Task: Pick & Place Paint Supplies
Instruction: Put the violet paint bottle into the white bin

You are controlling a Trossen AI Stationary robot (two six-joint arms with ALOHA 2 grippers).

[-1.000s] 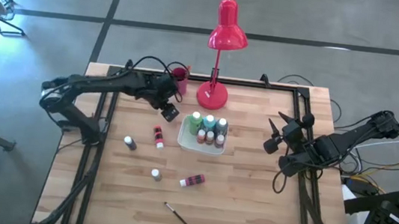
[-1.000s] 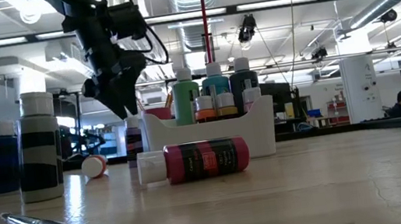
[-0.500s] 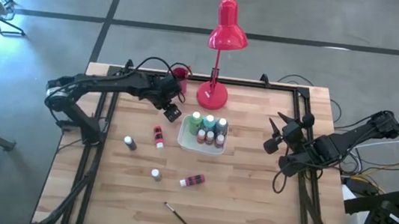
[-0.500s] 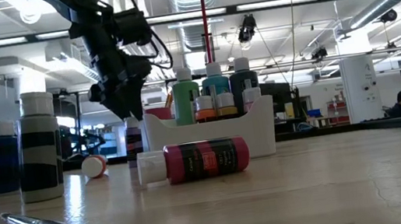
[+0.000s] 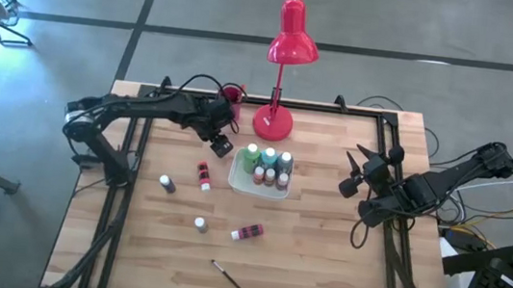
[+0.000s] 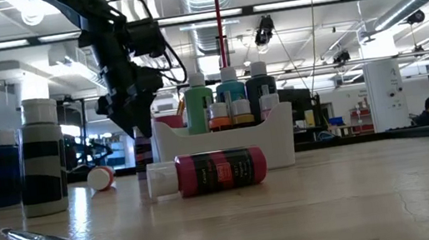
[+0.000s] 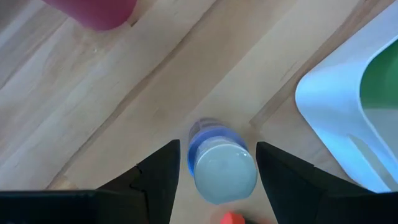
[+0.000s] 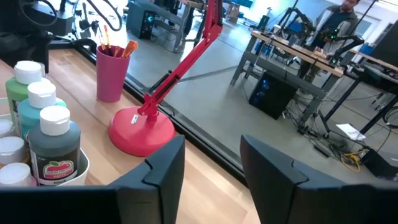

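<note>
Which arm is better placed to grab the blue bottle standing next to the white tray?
Left. Its gripper hangs directly over the blue bottle, jaws open on either side of the pale cap. The right gripper waits by the table's right edge, far from it.

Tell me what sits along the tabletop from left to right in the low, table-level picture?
Blue bottle → dark bottle → small white-capped red bottle → red bottle lying on its side → white tray.

Left end effector [image 5: 221, 144] slightly nearer the tray [image 5: 237, 173].
</note>
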